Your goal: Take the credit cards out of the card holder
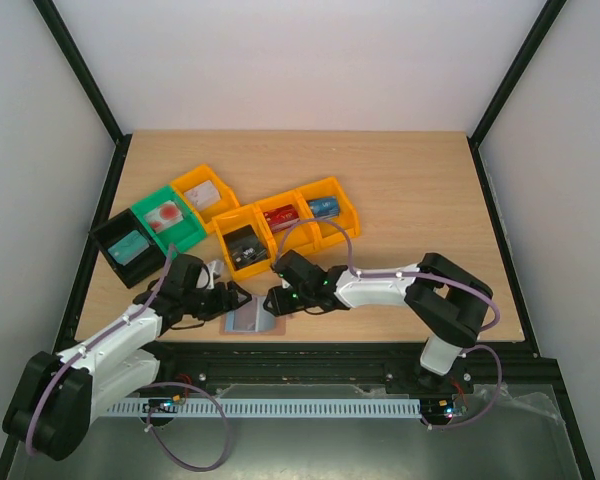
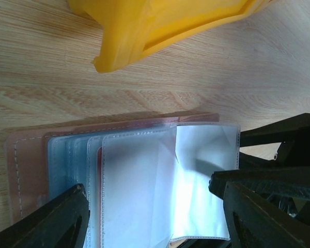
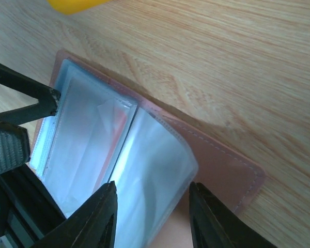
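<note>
The card holder (image 1: 250, 320) lies open on the table near the front edge, tan-brown outside (image 3: 225, 165), with clear plastic sleeves (image 2: 144, 186) fanned up. A red card (image 3: 116, 129) shows through the sleeves, its edge (image 2: 98, 170) also visible in the left wrist view. My left gripper (image 2: 155, 206) is open, its fingers on either side of the sleeve stack. From the right, my right gripper (image 3: 152, 188) straddles one curled sleeve (image 3: 155, 170). Its jaws stand apart, with tan leather showing between the sleeve and the right finger. The two grippers (image 1: 235, 298) (image 1: 275, 300) meet over the holder.
Three orange bins (image 1: 245, 245) (image 1: 285, 215) (image 1: 325, 205) with cards sit just behind the holder, the nearest one's corner (image 2: 144, 31) close above it. Another orange bin (image 1: 205, 195), a green bin (image 1: 168, 218) and a black bin (image 1: 128, 245) stand at the left.
</note>
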Controlling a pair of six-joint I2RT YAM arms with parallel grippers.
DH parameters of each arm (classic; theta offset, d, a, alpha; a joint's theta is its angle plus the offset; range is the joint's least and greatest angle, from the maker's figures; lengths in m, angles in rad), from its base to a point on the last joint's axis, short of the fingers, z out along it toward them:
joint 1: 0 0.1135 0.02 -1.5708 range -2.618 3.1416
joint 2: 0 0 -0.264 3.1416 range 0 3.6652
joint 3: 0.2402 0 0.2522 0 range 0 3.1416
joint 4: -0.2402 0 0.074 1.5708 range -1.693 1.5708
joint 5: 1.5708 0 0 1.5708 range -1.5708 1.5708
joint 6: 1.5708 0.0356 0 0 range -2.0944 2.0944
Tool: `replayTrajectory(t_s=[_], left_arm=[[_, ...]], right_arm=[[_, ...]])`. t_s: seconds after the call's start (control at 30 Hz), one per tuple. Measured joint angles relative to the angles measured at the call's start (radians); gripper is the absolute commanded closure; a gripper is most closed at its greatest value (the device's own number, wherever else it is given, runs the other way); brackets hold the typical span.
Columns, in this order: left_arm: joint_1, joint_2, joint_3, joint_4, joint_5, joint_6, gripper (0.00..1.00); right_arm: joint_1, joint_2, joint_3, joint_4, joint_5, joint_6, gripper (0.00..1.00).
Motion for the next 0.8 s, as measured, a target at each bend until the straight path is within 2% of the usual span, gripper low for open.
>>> replayTrajectory(t_s=[0.13, 0.33, 0.53, 0.63, 0.73, 0.8], left_arm=[[-0.003, 0.000, 0.000, 0.003, -0.004, -0.001, 0.28], [-0.003, -0.001, -0.001, 0.007, -0.004, -0.001, 0.27], [-0.004, -0.031, -0.001, 0.007, -0.005, 0.005, 0.18], [-0.004, -0.082, 0.011, 0.004, -0.002, 0.024, 0.12], [-0.004, -0.140, 0.035, 0.014, 0.013, 0.048, 0.02], [-0.004, -0.183, 0.058, 0.031, 0.035, 0.068, 0.01]], right_arm=[[0.005, 0.003, 0.005, 0.013, -0.024, 0.001, 0.64], [0.005, 0.044, 0.011, 0.034, -0.042, 0.002, 0.98], [-0.005, 0.024, 0.011, 0.026, -0.058, -0.050, 0.98], [-0.020, -0.051, 0.011, 0.011, -0.086, -0.121, 0.98], [-0.048, -0.146, 0.013, 0.004, -0.150, -0.202, 0.98], [-0.069, -0.204, 0.016, -0.003, -0.197, -0.251, 0.98]])
